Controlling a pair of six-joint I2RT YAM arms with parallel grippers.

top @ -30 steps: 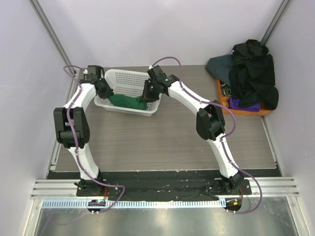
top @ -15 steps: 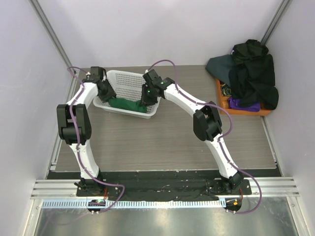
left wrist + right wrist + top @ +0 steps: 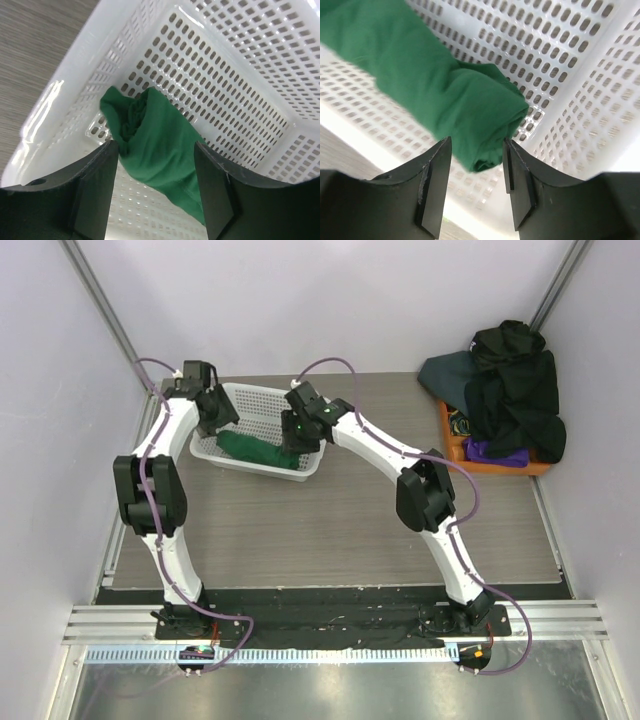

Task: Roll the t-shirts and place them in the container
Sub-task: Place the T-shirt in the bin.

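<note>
A dark green t-shirt (image 3: 255,450), rolled into a long bundle, lies inside the white mesh basket (image 3: 255,405). It also shows in the left wrist view (image 3: 160,145) and in the right wrist view (image 3: 435,95). My left gripper (image 3: 218,420) is open over the roll's left end, its fingers (image 3: 97,190) standing on either side of the cloth. My right gripper (image 3: 293,445) is open over the roll's right end, with the roll's tip between its fingers (image 3: 432,185). Neither gripper holds the cloth.
An orange tray (image 3: 495,465) at the back right carries a heap of dark shirts (image 3: 510,390). The wood-grain table (image 3: 330,520) stretches in front of the basket. Purple walls close in both sides.
Both grippers have opened wider over the basket. The basket and the green roll have barely moved.
</note>
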